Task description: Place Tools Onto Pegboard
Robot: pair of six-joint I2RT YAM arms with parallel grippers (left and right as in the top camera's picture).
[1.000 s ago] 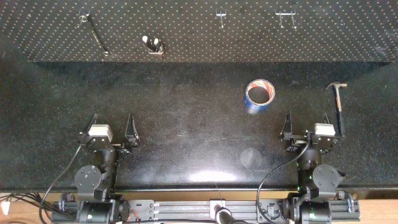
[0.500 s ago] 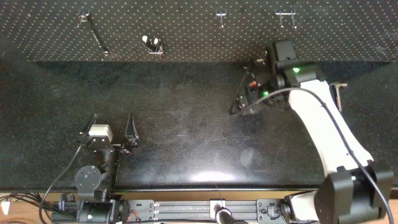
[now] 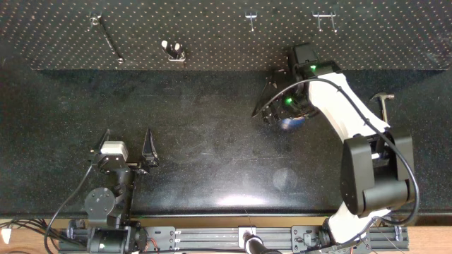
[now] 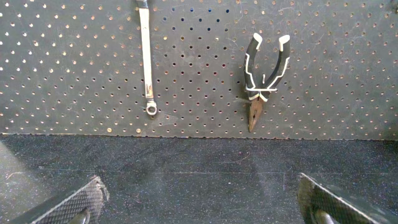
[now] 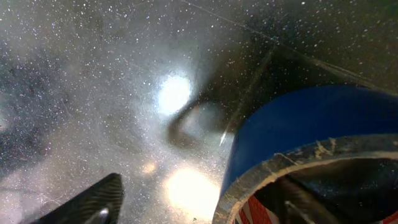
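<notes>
Blue on its outer wall and striped inside, the tape roll (image 5: pixel 311 124) lies on the black table (image 3: pixel 212 127) just in front of the pegboard (image 3: pixel 212 32), right of the middle, its hole facing up toward my right wrist. My right gripper (image 5: pixel 196 208) is on it, jaws wide and gripping nothing yet: one finger hangs over bare table outside the roll, and the other looks to sit inside the hole, so the near wall stands between them. As I judge it, closing across that wall is what the next move turns on. The two bare hooks (image 3: pixel 251 20) hang on the board directly beyond the roll, so the carry should be short. The hammer (image 3: pixel 385 104) lies farther right, its handle running from the board toward my base. My left gripper (image 3: pixel 128 144) is held well above the table on the left, open and empty, well apart from the roll, facing the wrench (image 4: pixel 147 56) and pliers (image 4: pixel 261 74) already hung.
</notes>
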